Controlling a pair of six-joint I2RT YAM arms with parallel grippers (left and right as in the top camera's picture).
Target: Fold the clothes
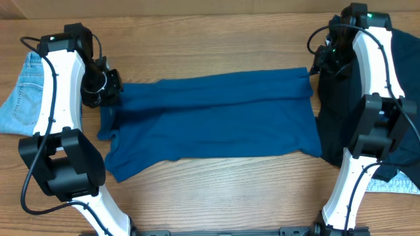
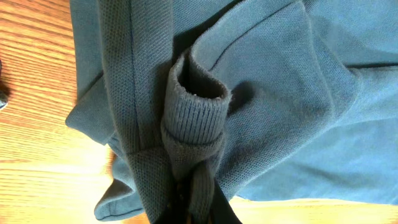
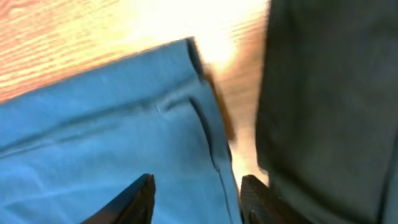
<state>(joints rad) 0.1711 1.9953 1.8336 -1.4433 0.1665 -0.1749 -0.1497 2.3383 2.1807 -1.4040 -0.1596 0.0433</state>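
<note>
Overhead, the wooden table (image 1: 216, 196) carries the mid-blue top (image 1: 216, 118) spread across its middle, a navy garment (image 1: 331, 131) at its right end and jeans (image 1: 23, 98) far left. The left gripper (image 2: 193, 199) pinches the top's ribbed cuff (image 2: 193, 118). The right gripper (image 3: 196, 196) is released, fingers apart above the top's right edge.

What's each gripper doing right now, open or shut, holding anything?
Left gripper: shut on the blue top, pinching its sleeve cuff.
Right gripper: open, above the blue top's edge, holding nothing.
</note>
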